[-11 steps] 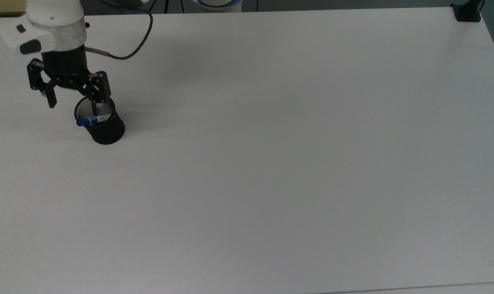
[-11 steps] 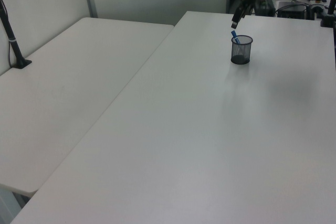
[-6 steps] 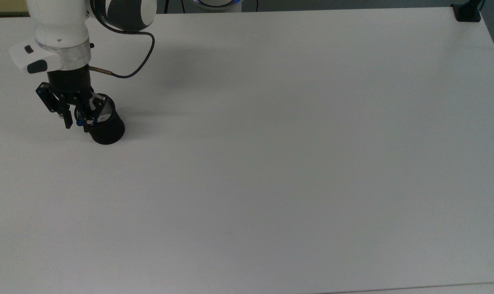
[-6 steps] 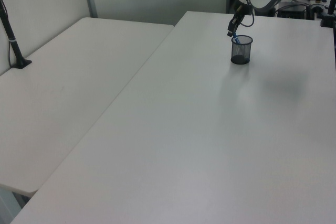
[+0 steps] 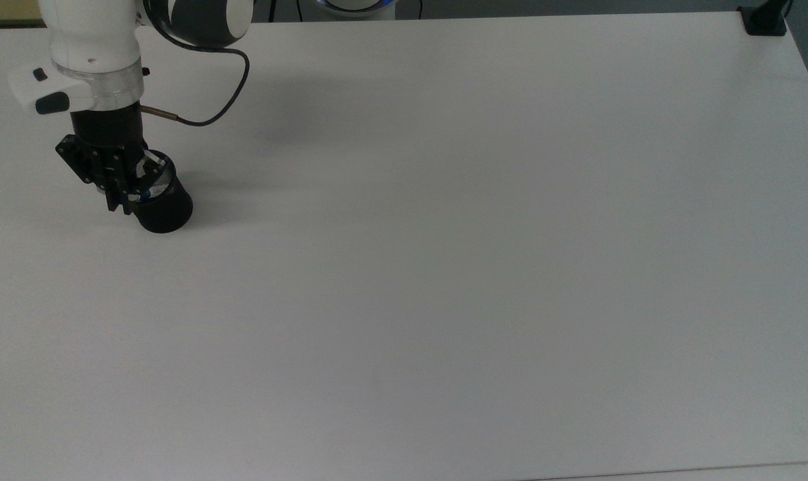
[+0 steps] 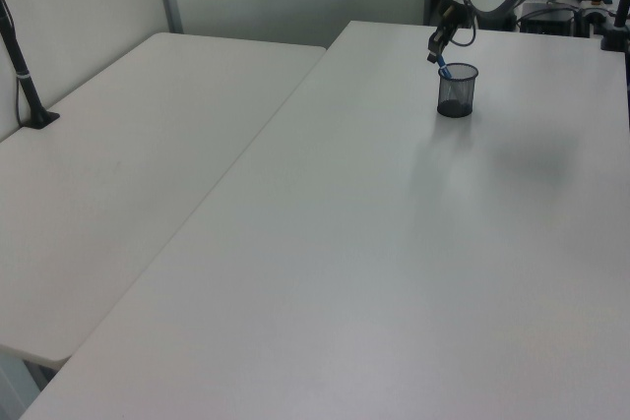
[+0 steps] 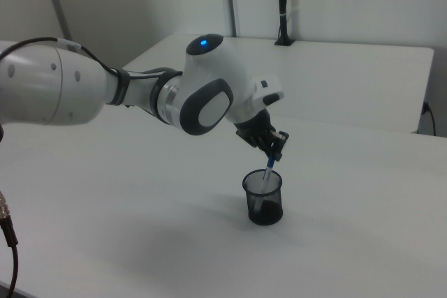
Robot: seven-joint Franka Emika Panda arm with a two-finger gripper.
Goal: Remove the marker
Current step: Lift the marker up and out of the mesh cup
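Observation:
A black mesh cup (image 5: 163, 212) stands near the top view's left edge of the white table (image 5: 444, 234). The marker (image 5: 146, 194) leans inside it, its blue top poking over the rim toward the top view's left. My gripper (image 5: 120, 202) is at the cup's rim, shut on the marker's top end. In the right view, the gripper (image 7: 274, 150) hangs just above the cup (image 7: 263, 200), and the white barrel of the marker (image 7: 267, 172) runs down from the fingers into it. The left view shows the cup (image 6: 457, 93), the marker (image 6: 444, 70) and the gripper (image 6: 435, 50) at the far end.
A black clamp mount (image 5: 764, 20) sits at the top view's upper right table corner. The arm's dark cable (image 5: 207, 117) loops behind the gripper. A second white table (image 6: 128, 164) adjoins on the left view's left, with a black post (image 6: 25, 76) on it.
The gripper came down from above the cup, open, and shut on the marker's top. The cup has since slid a little toward the top view's left.

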